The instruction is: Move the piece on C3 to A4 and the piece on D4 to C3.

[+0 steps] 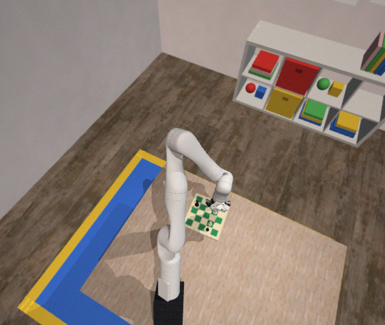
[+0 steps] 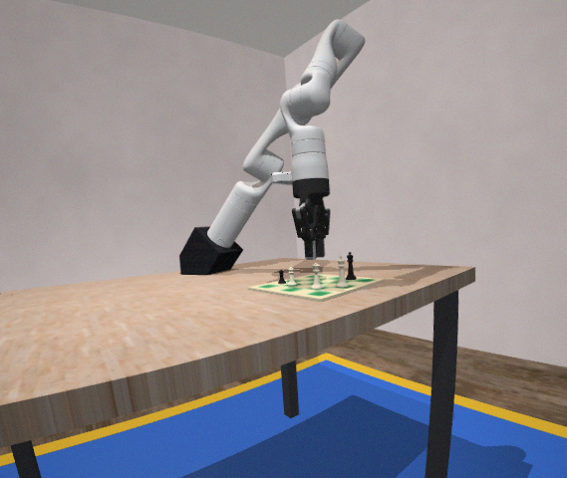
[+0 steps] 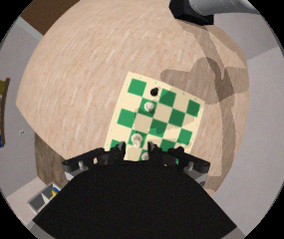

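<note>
My gripper (image 2: 314, 255) (image 3: 137, 146) hangs above the chessboard (image 2: 260, 288) (image 3: 130, 76), fingers partly open with nothing between them. A medium white piece (image 2: 316, 278) (image 3: 137, 139) stands below the fingertips in the wrist view. A tall white king (image 2: 341, 272) stands towards the far edge, mostly hidden by the gripper in the wrist view. A small white pawn (image 1: 210, 223) (image 2: 291, 276) (image 3: 148, 106) stands beside a black pawn (image 1: 207, 229) (image 2: 281, 277) (image 3: 154, 92). A black king (image 1: 196, 203) (image 2: 350, 266) stands at the board's far left in the top view. The pieces look upright. Edge labels are too small to read.
The board lies on the wooden table (image 1: 273, 273) (image 2: 93, 329), near its far edge in the top view. The arm's black base (image 1: 168, 304) (image 2: 208, 253) stands on the table. A shelf (image 1: 308, 43) is away by the wall.
</note>
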You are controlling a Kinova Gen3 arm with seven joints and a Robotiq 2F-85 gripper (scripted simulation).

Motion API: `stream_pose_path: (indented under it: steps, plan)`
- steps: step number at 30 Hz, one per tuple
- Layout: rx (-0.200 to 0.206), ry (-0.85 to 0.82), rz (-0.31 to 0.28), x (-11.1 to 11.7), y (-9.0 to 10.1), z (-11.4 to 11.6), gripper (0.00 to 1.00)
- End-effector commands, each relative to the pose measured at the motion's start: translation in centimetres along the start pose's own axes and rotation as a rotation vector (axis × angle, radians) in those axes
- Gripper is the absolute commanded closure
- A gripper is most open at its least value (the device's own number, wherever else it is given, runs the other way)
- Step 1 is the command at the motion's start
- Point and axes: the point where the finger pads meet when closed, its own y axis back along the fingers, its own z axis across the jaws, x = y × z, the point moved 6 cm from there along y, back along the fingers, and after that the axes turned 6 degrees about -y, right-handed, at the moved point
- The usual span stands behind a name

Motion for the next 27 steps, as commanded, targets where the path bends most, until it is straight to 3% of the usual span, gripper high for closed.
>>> stream_pose_path:
  steps: [1, 18, 27]
  plan:
    - [0.001, 0.000, -0.001, 0.0, 0.0, 0.0, 0.59]
    - [0.001, 0.000, -0.001, 0.0, -0.1, 0.0, 0.59]
    - [0.001, 0.000, -0.001, 0.0, -1.7, 0.0, 0.59]
